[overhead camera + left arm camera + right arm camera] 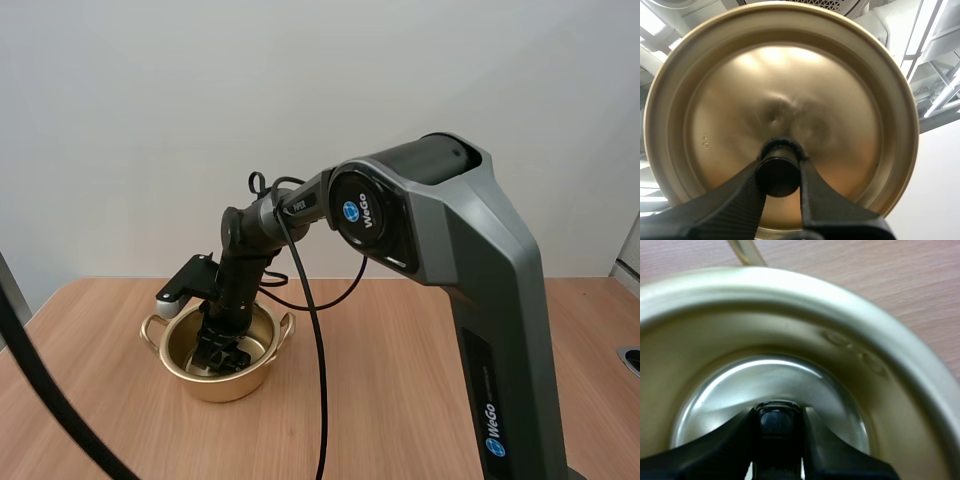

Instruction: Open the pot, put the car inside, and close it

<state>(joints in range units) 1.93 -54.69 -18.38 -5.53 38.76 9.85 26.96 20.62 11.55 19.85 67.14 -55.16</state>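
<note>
The right gripper hides much of the base of the pot. The dark object it pinches is blurred beyond telling. The left gripper covers the near rim of the lid.

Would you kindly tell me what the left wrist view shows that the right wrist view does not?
Only the left wrist view: the gold lid, its black knob pinched between the left fingers. Only the right wrist view: the open pot seen from inside, with its shiny bottom, one pot handle, the wooden table beyond, and a small dark object, presumably the car, pinched between the right fingers low inside the pot. Both: black fingers closed on a dark thing against gold-coloured metal.
</note>
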